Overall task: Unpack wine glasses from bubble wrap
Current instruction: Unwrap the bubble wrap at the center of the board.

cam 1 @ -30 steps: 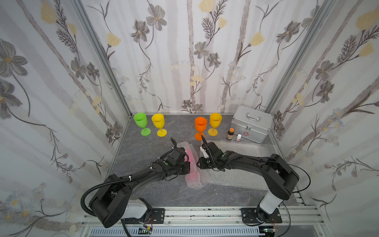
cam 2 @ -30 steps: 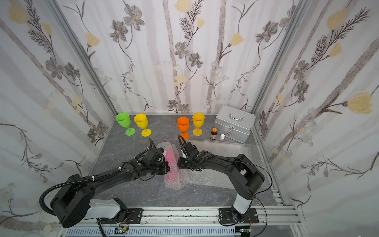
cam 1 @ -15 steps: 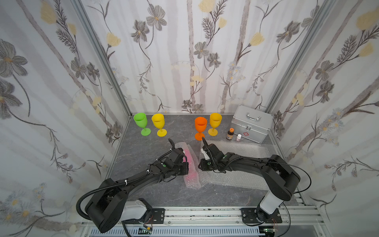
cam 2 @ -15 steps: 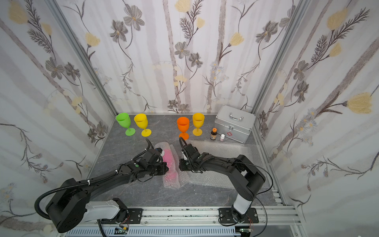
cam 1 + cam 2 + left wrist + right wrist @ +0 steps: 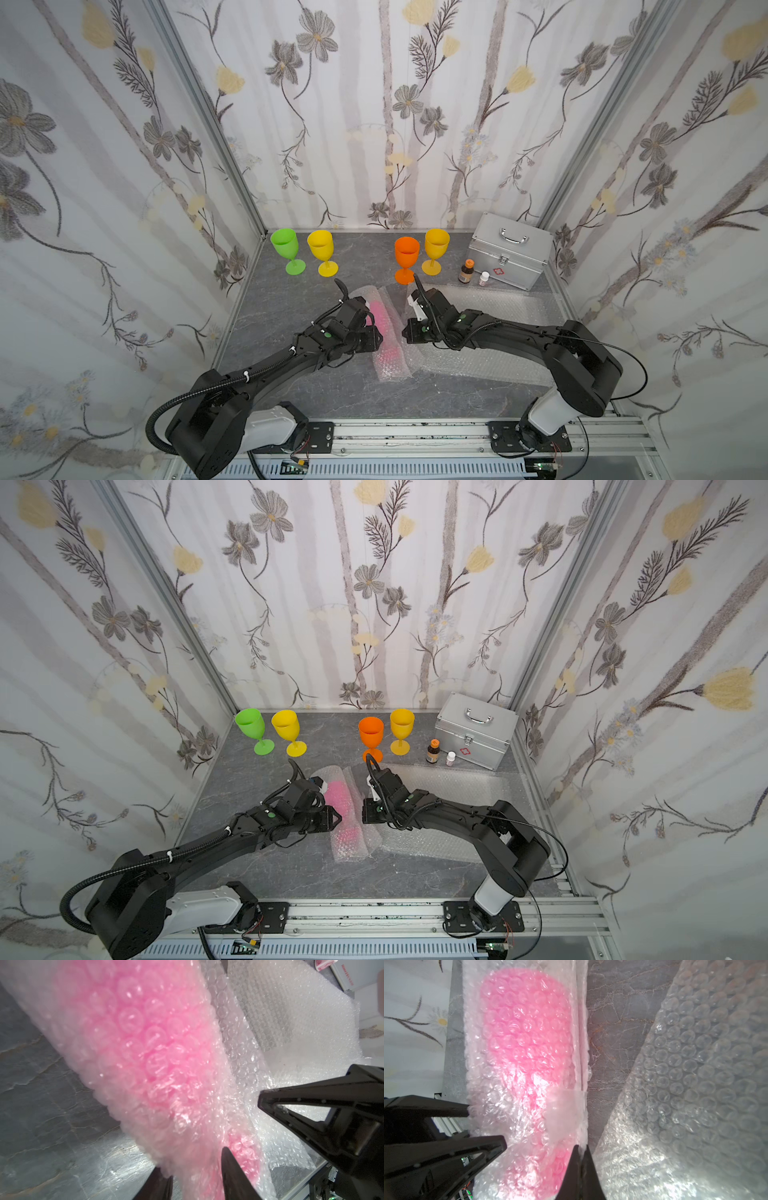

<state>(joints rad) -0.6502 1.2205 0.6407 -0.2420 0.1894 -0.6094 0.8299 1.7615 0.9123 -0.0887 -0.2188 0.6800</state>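
A hot pink wine glass (image 5: 380,318) (image 5: 525,1032) lies on its side inside a rolled tube of bubble wrap (image 5: 388,365) (image 5: 349,845) mid-table. My left gripper (image 5: 377,336) (image 5: 197,1172) stands open at the roll's left side, and part of the roll's middle lies between its fingers. From the right, my right gripper (image 5: 405,332) (image 5: 581,1150) is shut on the thin loose edge of that wrap. Green (image 5: 286,249), yellow (image 5: 321,251), orange (image 5: 406,257) and amber (image 5: 436,247) wine glasses stand upright along the back.
Flat bubble wrap sheets (image 5: 490,307) lie under and behind the right arm. A silver case (image 5: 509,255), a brown orange-capped bottle (image 5: 466,272) and a small white bottle (image 5: 483,278) sit at the back right. Walls close in on three sides.
The right gripper has closed onto the wrap's edge. The left gripper, shut before, has opened around the roll and shifted slightly.
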